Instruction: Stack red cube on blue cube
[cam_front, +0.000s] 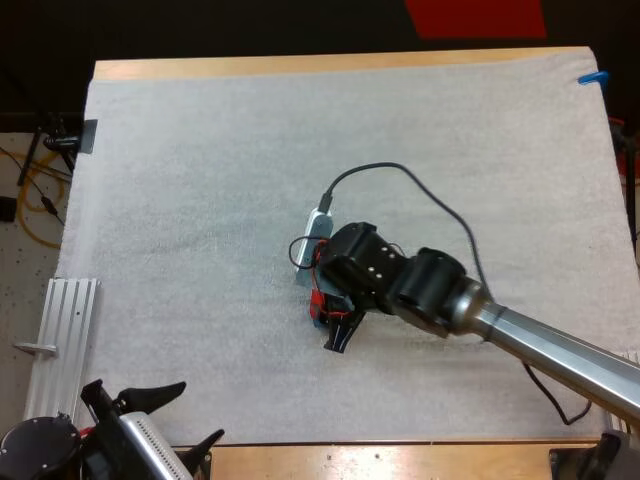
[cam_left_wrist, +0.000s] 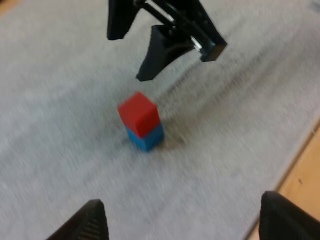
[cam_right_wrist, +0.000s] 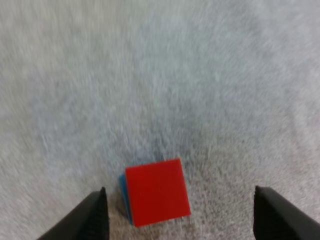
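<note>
Left wrist view: the red cube (cam_left_wrist: 139, 113) is seen seated on the blue cube (cam_left_wrist: 147, 137), slightly twisted, on the white mat (cam_left_wrist: 60, 100) of the table (cam_left_wrist: 305, 185). The stacking is judged done; only withdrawal is left. The right jaws are spread wide, released, just above the stack and clear of it. The left jaws are held apart and empty, well away at the table's near edge.

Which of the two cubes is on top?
The red cube: it sits on the blue cube, which alone touches the mat.
</note>
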